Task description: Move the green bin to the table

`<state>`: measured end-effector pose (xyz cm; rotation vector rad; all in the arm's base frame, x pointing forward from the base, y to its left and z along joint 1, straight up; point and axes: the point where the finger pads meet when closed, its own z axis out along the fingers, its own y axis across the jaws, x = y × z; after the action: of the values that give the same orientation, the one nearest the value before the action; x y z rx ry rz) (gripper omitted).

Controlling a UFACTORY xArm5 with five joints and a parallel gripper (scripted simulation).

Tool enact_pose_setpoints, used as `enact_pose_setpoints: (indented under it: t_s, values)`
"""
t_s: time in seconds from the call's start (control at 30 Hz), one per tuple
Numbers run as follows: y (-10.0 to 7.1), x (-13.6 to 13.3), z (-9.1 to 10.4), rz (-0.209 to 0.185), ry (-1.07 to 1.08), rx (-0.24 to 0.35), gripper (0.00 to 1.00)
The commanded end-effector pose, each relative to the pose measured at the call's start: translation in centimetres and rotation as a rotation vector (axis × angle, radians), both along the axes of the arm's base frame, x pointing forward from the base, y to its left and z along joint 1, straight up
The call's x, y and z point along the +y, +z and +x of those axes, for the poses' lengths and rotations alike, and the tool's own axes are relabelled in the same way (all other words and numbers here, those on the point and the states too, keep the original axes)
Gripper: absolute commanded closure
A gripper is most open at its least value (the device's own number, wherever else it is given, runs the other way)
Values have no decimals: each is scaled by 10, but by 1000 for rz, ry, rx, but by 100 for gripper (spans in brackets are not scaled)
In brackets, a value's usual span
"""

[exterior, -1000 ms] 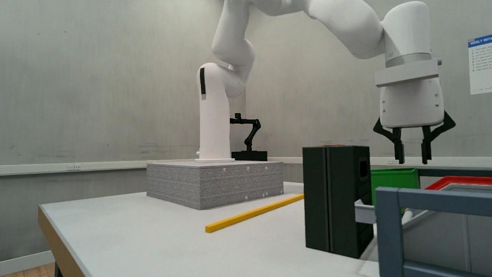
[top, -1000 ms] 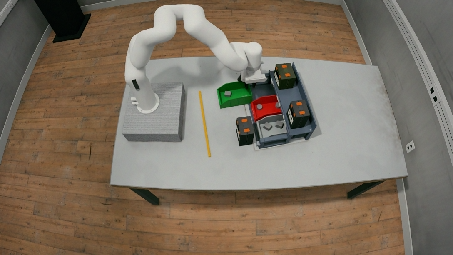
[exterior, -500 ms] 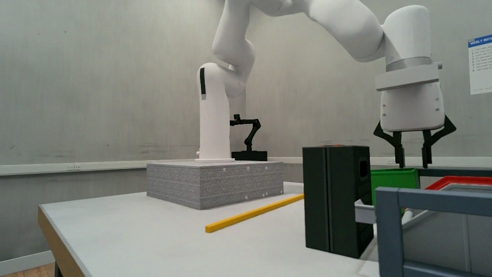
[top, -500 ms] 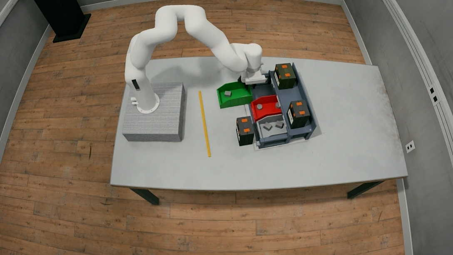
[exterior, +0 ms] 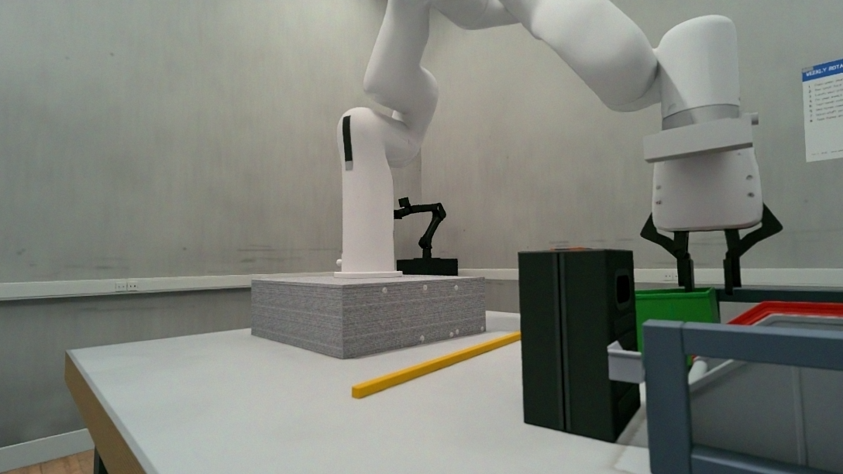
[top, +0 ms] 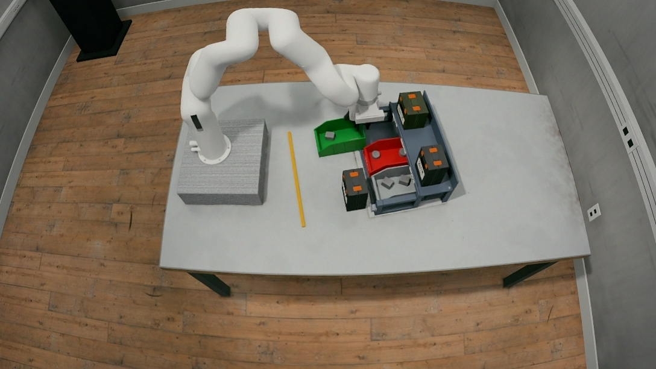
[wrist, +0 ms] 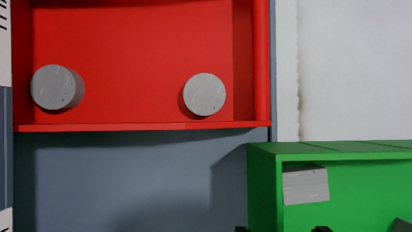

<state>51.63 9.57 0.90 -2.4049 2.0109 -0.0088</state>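
Observation:
The green open bin [top: 339, 136] stands upright at the left edge of the blue-grey shelf [top: 408, 155], reaching out over the table. A grey block [top: 329, 135] lies in it. In the wrist view, the bin [wrist: 329, 186] holds that block [wrist: 305, 185] and a second grey part [wrist: 401, 225] at the frame's edge. My gripper [exterior: 707, 283] is open and points straight down. Its fingertips sit at rim height on either side of the bin's shelf-side end wall and hold nothing. The red bin [wrist: 140, 64] holds two grey cylinders.
The empty shelf bay [wrist: 113, 178] lies beside the green bin. A pale grey bin [top: 393, 184] with two parts stands on the shelf. Three black closed boxes [top: 412, 110] [top: 432, 164] [top: 354, 188] stand around. A yellow bar [top: 295, 178] and my grey pedestal [top: 223, 160] are to the left.

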Motion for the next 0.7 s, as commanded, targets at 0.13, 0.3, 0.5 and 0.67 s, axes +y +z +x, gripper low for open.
enact_pose_setpoints:
  t_s: [0.13, 0.3, 0.5, 0.67]
  values:
    - [-3, 0, 2, 1, 0, -5, 66]
    - [-5, 0, 2, 1, 0, -5, 66]
    - [-8, 0, 2, 1, 0, -5, 66]
    - [-11, 0, 2, 1, 0, -5, 66]
